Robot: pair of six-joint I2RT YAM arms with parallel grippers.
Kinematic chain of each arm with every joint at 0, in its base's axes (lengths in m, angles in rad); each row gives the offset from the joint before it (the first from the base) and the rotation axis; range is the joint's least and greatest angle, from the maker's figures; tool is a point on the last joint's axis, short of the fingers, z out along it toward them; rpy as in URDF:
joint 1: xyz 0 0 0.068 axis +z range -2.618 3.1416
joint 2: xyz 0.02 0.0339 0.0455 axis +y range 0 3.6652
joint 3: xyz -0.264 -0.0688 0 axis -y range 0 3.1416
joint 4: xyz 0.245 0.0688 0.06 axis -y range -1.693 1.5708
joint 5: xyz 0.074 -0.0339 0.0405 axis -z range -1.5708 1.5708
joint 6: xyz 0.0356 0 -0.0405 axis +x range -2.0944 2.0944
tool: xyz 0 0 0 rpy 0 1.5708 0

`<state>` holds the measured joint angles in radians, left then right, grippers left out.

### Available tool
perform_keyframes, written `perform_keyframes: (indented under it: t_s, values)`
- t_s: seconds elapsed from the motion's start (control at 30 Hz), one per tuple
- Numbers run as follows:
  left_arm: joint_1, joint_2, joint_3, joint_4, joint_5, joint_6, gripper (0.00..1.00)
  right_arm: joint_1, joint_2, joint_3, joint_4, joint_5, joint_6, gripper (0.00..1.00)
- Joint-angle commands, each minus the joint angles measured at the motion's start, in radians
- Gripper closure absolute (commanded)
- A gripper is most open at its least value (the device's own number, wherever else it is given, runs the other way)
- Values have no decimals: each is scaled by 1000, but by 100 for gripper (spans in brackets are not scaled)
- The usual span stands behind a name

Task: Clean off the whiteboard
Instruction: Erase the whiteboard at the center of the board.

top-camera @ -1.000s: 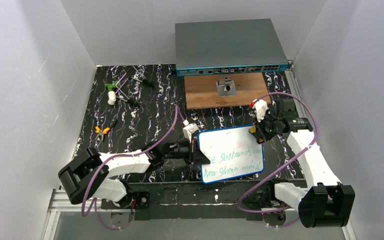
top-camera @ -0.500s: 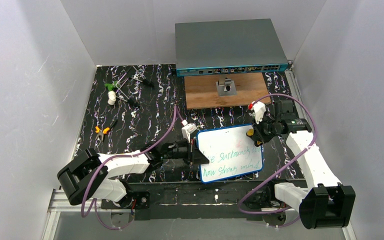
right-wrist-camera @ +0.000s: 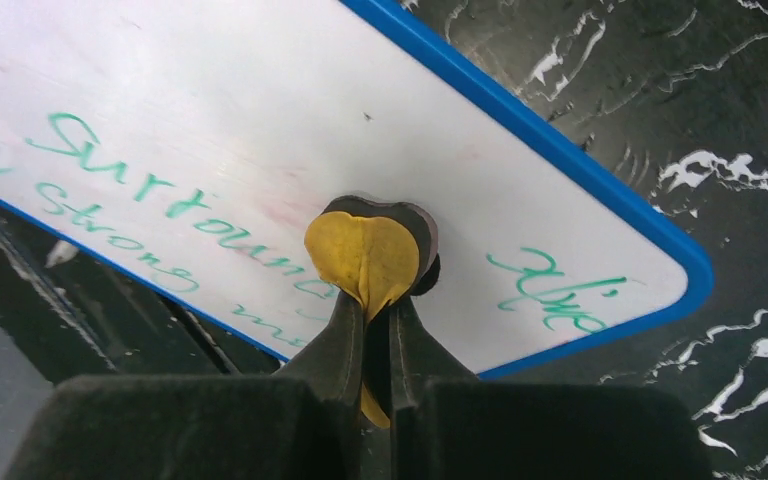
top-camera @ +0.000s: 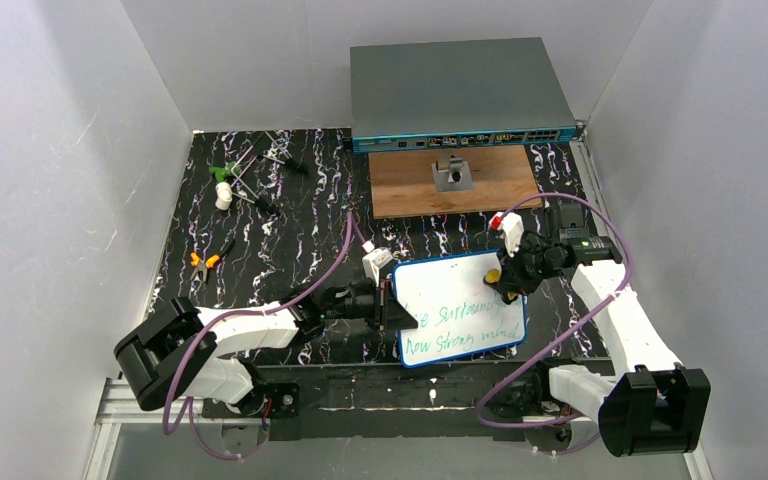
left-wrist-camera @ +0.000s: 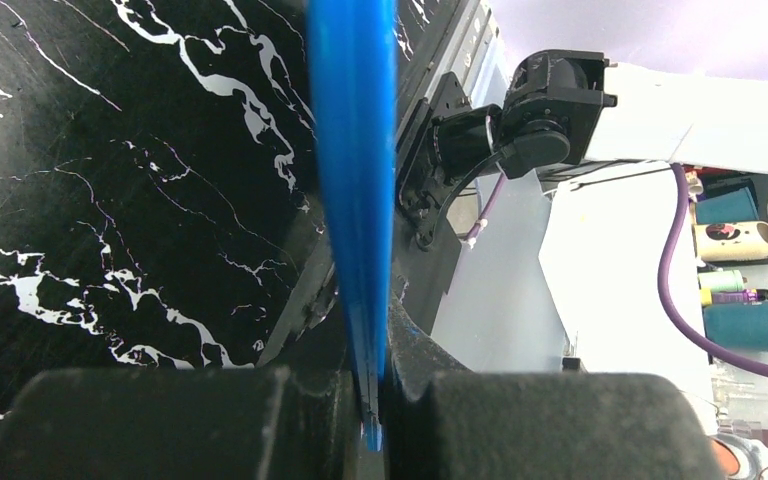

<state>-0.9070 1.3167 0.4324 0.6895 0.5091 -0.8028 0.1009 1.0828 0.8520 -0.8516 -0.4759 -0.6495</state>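
Your right gripper (right-wrist-camera: 375, 305), pinching a yellow eraser (right-wrist-camera: 363, 250), slid onto the whiteboard (right-wrist-camera: 210, 130); your left gripper (left-wrist-camera: 370, 392) clamped its left edge.

The top view looks steeply down from high behind the near edge, over the whole worktop (top-camera: 280, 235). Each wrist view sits close behind its own jaws; all three share the whiteboard (top-camera: 458, 308).

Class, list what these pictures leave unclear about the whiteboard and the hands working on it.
- Left wrist view: the whiteboard appears edge-on in the left hand; its face is hidden.
- Right wrist view: the yellow pad in the right hand covers some writing; the frame edge cuts more.
- Top view: writing partly hidden by the hands.
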Motion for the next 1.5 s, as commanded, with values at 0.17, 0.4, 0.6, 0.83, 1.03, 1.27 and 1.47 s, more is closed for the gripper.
perform_keyframes:
  t_s: [0.17,0.4,0.6,0.83,1.03,1.27,1.47]
  values:
    - [0,-55,-3,121,35,25,100,-27,14,88,166,147,192,99]
    - [3,-74,-8,121,35,26,100,-74,44,59,122,210,117,99]
    - [10,-91,-20,117,29,29,100,-63,-11,-7,-50,-36,-75,99]
    - [13,-80,-19,132,35,16,100,-39,-26,17,10,-120,15,99]
    - [14,-88,-24,132,33,9,100,-65,-12,56,178,158,167,99]
    - [15,-97,-21,122,30,17,100,-85,24,24,71,165,24,99]
    - [15,-95,-22,125,23,18,100,-79,-9,-43,-100,-10,-184,99]
